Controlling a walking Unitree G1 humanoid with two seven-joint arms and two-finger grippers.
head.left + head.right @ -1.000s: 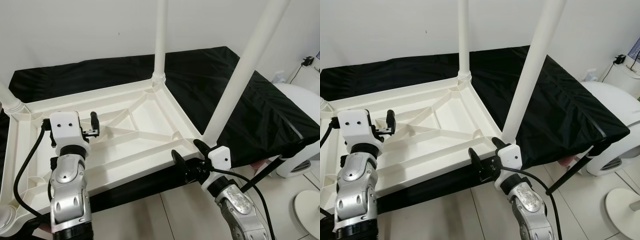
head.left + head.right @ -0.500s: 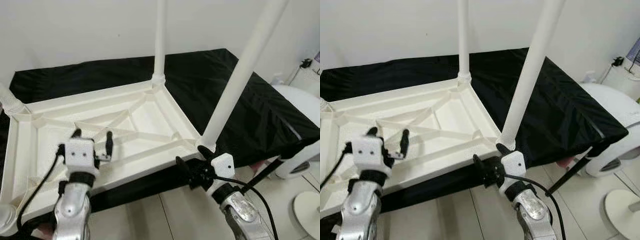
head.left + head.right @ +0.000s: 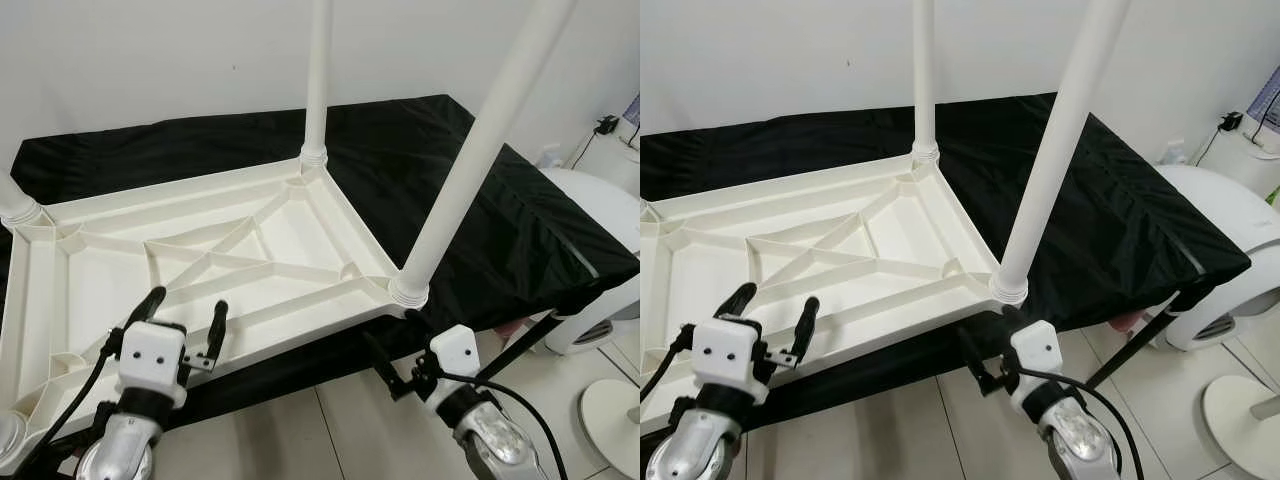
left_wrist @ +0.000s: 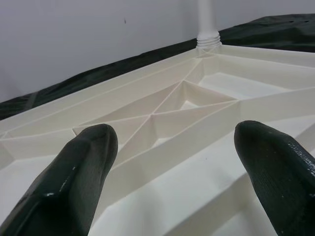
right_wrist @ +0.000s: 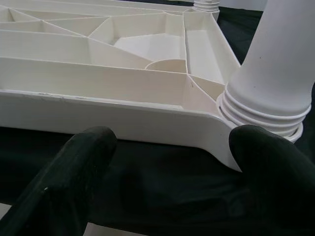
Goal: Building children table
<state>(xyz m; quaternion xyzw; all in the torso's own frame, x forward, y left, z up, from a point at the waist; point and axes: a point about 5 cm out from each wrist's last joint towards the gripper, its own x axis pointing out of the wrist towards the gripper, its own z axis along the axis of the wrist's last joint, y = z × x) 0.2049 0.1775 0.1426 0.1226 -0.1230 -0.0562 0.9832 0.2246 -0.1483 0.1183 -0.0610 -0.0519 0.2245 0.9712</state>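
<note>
White wall and pale tiled floor (image 3: 350, 420) frame your work area, with a black cloth (image 3: 480, 190) covering a low surface that runs along the wall. On that cloth you have the children table (image 3: 250, 250) lying upside down, its ribbed white underside facing up and its front edge overhanging toward you. You can see 2 white legs fully seated in their corner sockets and standing upright: the far leg (image 3: 317, 80) at the rear right corner and the near leg (image 3: 480, 150) at the front right corner. At the left edge, the threaded base of a third leg (image 3: 18, 208) shows at the rear left corner. Your left gripper (image 3: 182, 318) hovers just above the front edge of the table frame, its jaws spread apart and holding nothing; in the left wrist view, the fingers (image 4: 74, 182) frame the ribbed underside with clear space between them. Your right gripper (image 3: 392, 355) sits just below and in front of the near leg's socket, close to the front right corner without touching it, jaws likewise spread and empty. To the right stands a rounded white appliance (image 3: 600, 240) beside the cloth.
</note>
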